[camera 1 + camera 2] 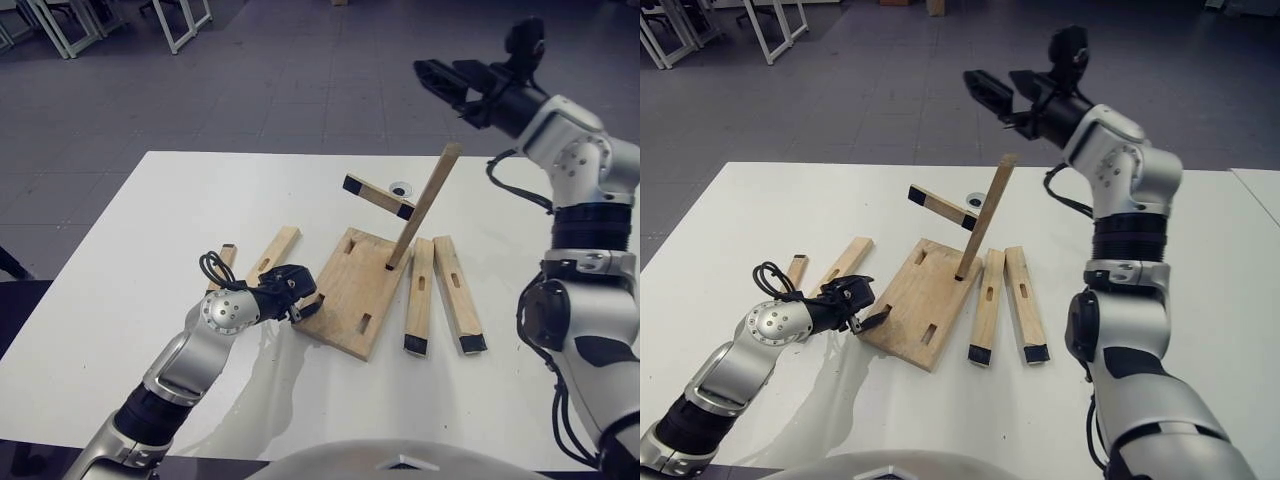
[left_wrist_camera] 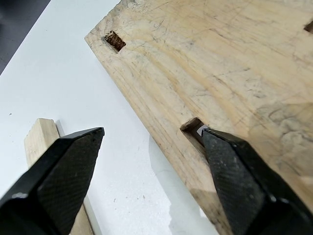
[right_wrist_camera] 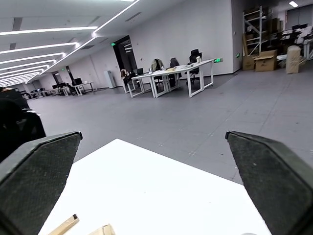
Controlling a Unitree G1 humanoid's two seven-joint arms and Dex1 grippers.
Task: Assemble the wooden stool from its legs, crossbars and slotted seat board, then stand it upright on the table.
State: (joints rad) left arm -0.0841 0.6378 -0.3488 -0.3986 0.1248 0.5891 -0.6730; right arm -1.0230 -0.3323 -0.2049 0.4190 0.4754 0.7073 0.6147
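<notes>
At the middle of the table [image 1: 130,260], you have the board [image 1: 350,300] lying flat with its slots facing up. A leg [image 1: 425,205] stands in the slot at the board's 1 o'clock corner and leans away toward 1 o'clock. A crossbar [image 1: 378,196] with black ends meets that leg partway up and sticks out toward 10 o'clock, above the board's far edge.

At 3 o'clock, just beside the board, a slotted piece [image 1: 420,297] lies with its black tip toward you. A second slotted piece [image 1: 459,294] lies next to it on the outer side, the two fanning slightly apart at your end. At 10 o'clock from the board a slotted stick [image 1: 274,253] lies near its corner, and a short stick [image 1: 226,262] lies farther out at 9 o'clock.

Your left gripper [image 1: 302,303] sits low at the board's 8 o'clock edge. Its fingers are spread and grasp nothing. One finger [image 2: 234,171] is over the board beside an edge slot, and the other is over bare table near the slotted stick.

Your right gripper [image 1: 432,76] is raised high at 1 o'clock, over the table's far part. Its fingers are apart and empty, well clear of the leg.
</notes>
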